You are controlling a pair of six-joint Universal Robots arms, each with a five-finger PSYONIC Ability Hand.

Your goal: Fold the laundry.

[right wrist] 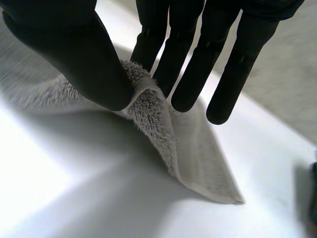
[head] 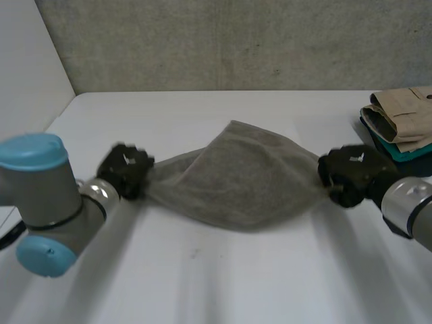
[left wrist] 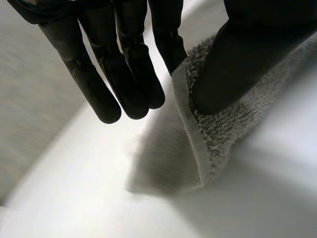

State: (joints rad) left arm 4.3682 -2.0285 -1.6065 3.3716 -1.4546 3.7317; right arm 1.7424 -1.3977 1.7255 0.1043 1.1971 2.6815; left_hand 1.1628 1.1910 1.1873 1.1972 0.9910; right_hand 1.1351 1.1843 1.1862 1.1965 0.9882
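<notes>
Towel (head: 236,179): I counted one, grey terry, strung out above the middle of the one white table (head: 202,283), the largest thing in front of me. It was pulled into a long shape between my two hands, wide and slack in the middle and narrowing to a gathered end at each side. I could not tell whether its sagging near edge touched the table.

Two arms reached in. The left arm (head: 40,202) came from the near left and the right arm (head: 412,206) from the near right, both low over the table and pointing inward at the cloth.

One pile of folded clothes (head: 405,125) sat at the far right of the table, a tan piece on top of a teal one, well apart from the towel.

The left hand (head: 125,170) was clamped on the towel's left end. Its wrist view showed the thumb (left wrist: 233,64) pressing the hemmed edge against one finger, with the other fingers (left wrist: 124,74) straight and free beside it. The right hand (head: 351,174) pinched the right end the same way, thumb (right wrist: 74,54) on the folded terry edge against the fingers (right wrist: 188,64), and a corner hung below.
</notes>
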